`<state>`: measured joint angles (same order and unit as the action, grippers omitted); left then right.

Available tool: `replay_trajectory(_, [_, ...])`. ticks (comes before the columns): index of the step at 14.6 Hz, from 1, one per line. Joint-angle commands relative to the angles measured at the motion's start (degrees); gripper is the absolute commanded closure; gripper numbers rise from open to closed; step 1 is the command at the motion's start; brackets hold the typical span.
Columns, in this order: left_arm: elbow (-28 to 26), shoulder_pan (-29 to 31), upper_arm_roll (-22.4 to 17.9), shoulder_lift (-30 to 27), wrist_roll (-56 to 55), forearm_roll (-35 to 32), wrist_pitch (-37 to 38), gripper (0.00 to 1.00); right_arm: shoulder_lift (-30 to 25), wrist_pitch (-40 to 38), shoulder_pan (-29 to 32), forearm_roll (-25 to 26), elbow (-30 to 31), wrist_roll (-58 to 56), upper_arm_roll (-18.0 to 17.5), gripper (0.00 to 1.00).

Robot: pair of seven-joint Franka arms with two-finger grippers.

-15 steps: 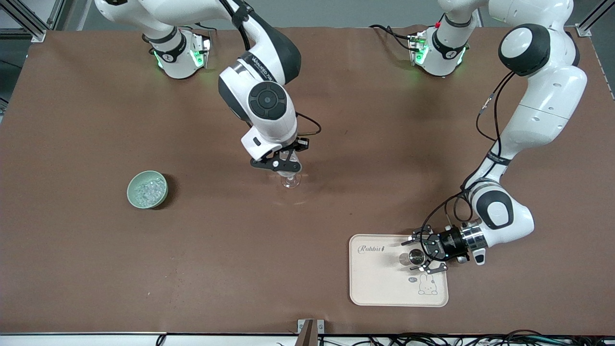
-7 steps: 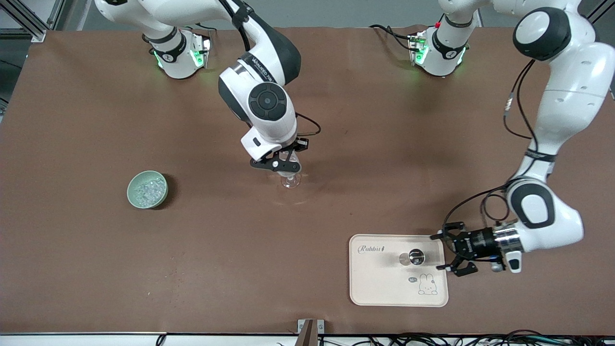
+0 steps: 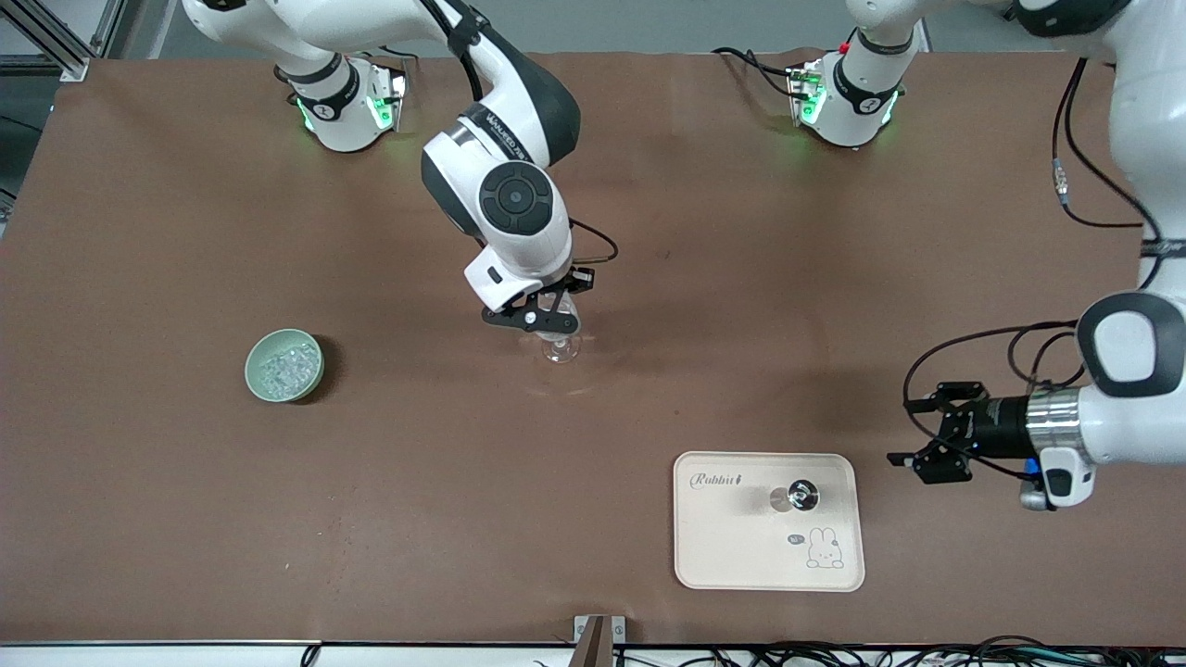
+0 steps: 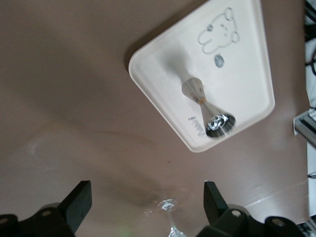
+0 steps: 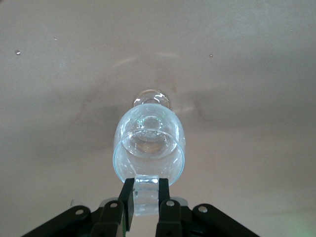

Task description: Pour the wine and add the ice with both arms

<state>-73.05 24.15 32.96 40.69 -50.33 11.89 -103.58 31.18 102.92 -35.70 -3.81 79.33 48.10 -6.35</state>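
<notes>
A clear stemmed wine glass (image 3: 561,349) stands mid-table; in the right wrist view its bowl (image 5: 148,143) looks empty. My right gripper (image 3: 540,319) hangs just over the glass's rim. In the right wrist view that gripper (image 5: 146,185) is shut on a clear ice cube (image 5: 146,198). A green bowl (image 3: 256,373) holding several ice cubes (image 3: 287,366) sits toward the right arm's end. My left gripper (image 3: 913,432) is open and empty, high above the table beside the tray toward the left arm's end. In the left wrist view the left gripper (image 4: 146,190) has wide jaws.
A cream tray (image 3: 732,547) with a rabbit print lies near the front camera, also in the left wrist view (image 4: 158,64). A small metal hourglass-shaped measuring cup (image 3: 801,496) stands upright on it, also in the left wrist view (image 4: 205,101). Cables run along the table's front edge.
My left gripper has drawn back from the metal cup on the tray toward the left arm's end, leaving the cup standing. The right arm has not moved.
</notes>
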Motion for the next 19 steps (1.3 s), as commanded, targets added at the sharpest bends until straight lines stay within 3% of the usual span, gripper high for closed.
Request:
replay_trajectory(1, [-1.7,-1.0,0.0,-9.6,7.0,-7.4,4.9,0.0,-0.4,0.5,-0.2,-0.1,0.6,0.6,0.2,0.63])
replay_trajectory(4, [-1.8,-0.2,2.8,-14.7,16.8,-13.5,7.6,0.0,-0.3,0.5,-0.2,-0.1,0.6,0.5,0.2,0.49])
replay_trajectory(6, [-2.3,-1.3,2.4,-19.0,23.6,-16.2,8.2,0.0,-0.4,0.0,0.0,0.9,0.5,0.4,0.2,0.29])
replay_trajectory(7, [-2.4,-3.5,0.5,-21.0,26.2,-16.3,8.7,0.0,-1.0,-0.2,0.2,1.8,0.4,0.3,0.3,0.14])
replay_trajectory(8, [-3.2,-7.5,-4.9,-23.9,30.2,-16.4,10.2,0.0,-1.8,-0.3,0.5,3.8,0.4,0.2,0.4,0.0])
replay_trajectory(9, [-4.7,-13.5,-12.0,-27.0,35.2,-16.2,11.1,0.0,-3.8,-0.9,0.7,6.3,0.3,0.2,0.4,0.0])
replay_trajectory(11, [-8.1,-21.0,-21.4,-32.1,46.3,-15.7,11.7,0.0,-7.3,-4.4,2.0,9.6,-0.3,0.0,0.7,0.0])
replay_trajectory(15, [-18.4,-30.1,-33.2,-42.0,50.9,-10.6,12.3,0.0,-15.6,-9.4,10.0,10.7,-0.3,-3.3,0.7,0.0])
replay_trajectory(16, [-21.0,-32.0,-35.1,-44.3,50.9,-9.8,12.3,0.0,-17.5,-10.6,12.8,10.7,-0.3,-6.9,0.7,0.0])
replay_trajectory(19, [-24.5,-33.6,-34.9,-48.3,48.9,-10.2,12.4,0.0,-22.3,-13.6,23.9,10.0,-0.2,-20.4,0.6,0.0])
